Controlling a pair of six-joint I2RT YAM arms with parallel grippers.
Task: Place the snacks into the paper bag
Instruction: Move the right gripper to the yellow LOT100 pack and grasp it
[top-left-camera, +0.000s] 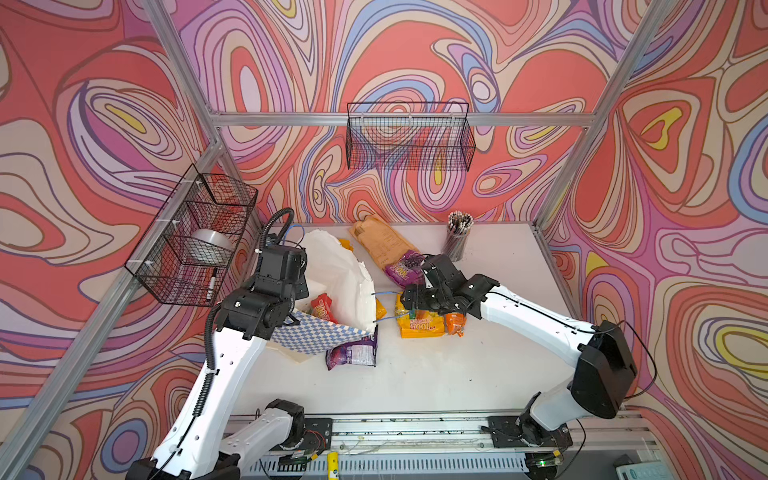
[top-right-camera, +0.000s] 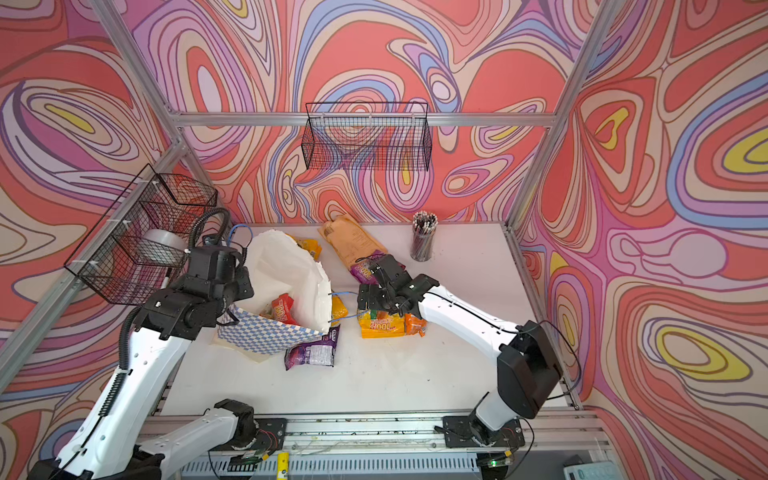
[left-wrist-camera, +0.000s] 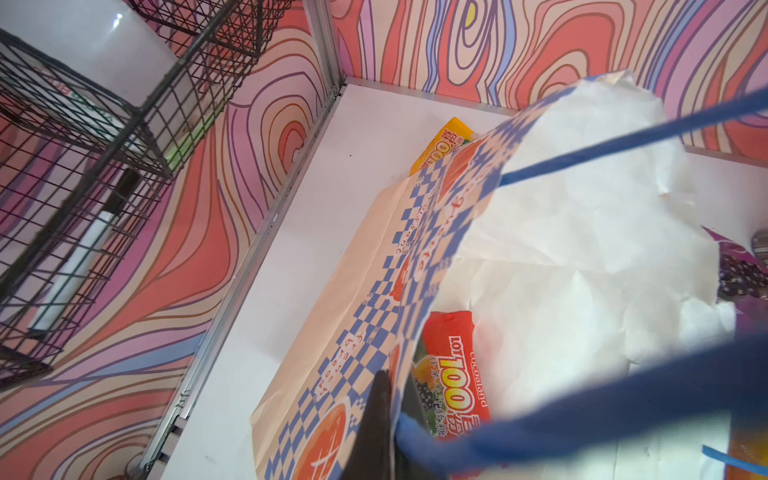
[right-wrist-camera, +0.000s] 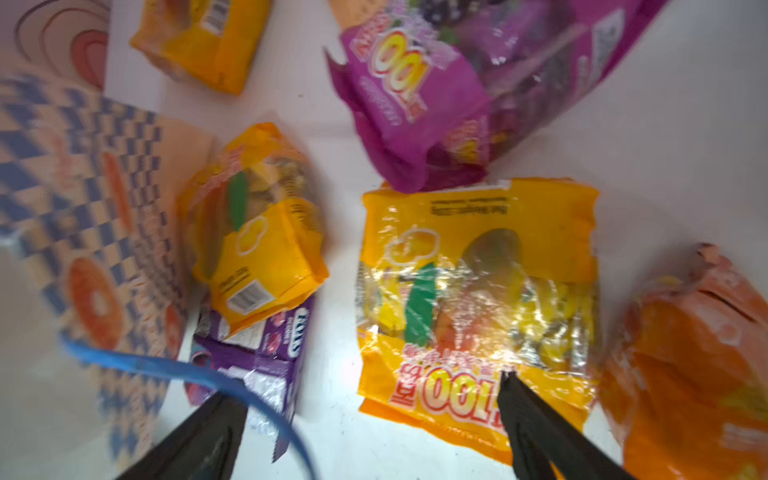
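We have the left gripper (left-wrist-camera: 388, 399) pinching the paper bag (top-left-camera: 320, 336) rim, red packet (top-left-camera: 324, 307) inside. Our right gripper (right-wrist-camera: 370, 386) is spread wide just above the yellow packet (right-wrist-camera: 478, 291). Next we drop, close, and lift clear of the blue cord (right-wrist-camera: 187, 370).

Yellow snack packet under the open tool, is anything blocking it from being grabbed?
Nothing visible lies between the right tool and the yellow snack packet. The paper bag's blue cord handle crosses one finger in the right wrist view, beside the packet, not over it.
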